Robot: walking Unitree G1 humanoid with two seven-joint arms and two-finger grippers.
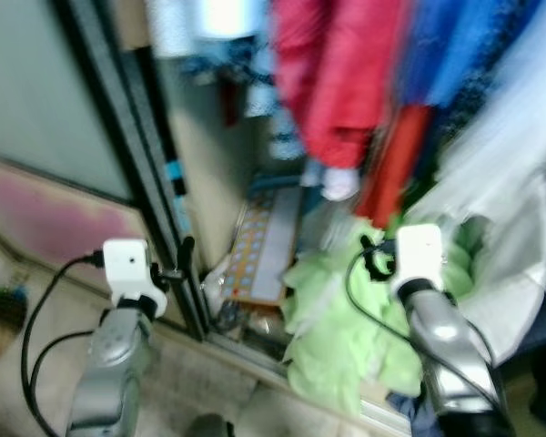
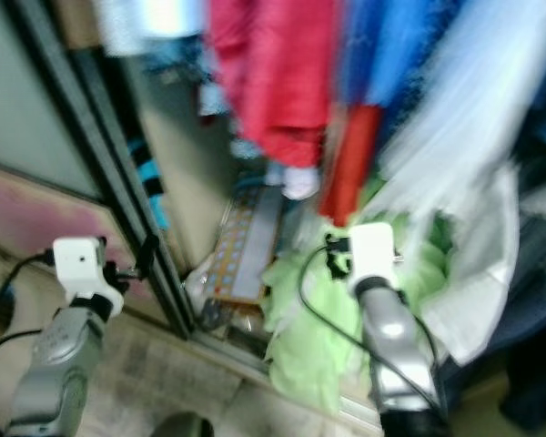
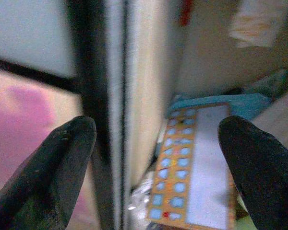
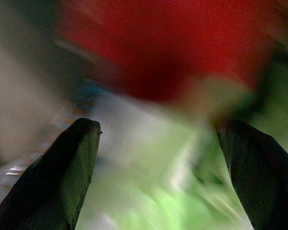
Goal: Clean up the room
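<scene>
You see a blurred open closet: a red garment (image 2: 278, 73) and a blue garment (image 2: 400, 55) hang above, with pale white fabric (image 2: 464, 164) draped at the right. A light green cloth (image 2: 300, 337) is heaped on the closet floor, beside an orange patterned board (image 2: 241, 246) leaning inside. The dark door frame (image 2: 109, 173) slants down the left. Your right arm's white wrist (image 2: 371, 255) sits over the green cloth; your left wrist (image 2: 80, 264) is near the frame.

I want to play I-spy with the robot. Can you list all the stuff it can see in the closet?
Hanging clothes: several, red, blue and white, up top.
Green cloth: one heap, light green, closet floor, right.
Patterned board: one, orange with blue squares, leaning on the floor inside.
Sliding door frame: one, black, left.
Left gripper: open, by the door frame.
Right gripper: open, over the green cloth.
</scene>
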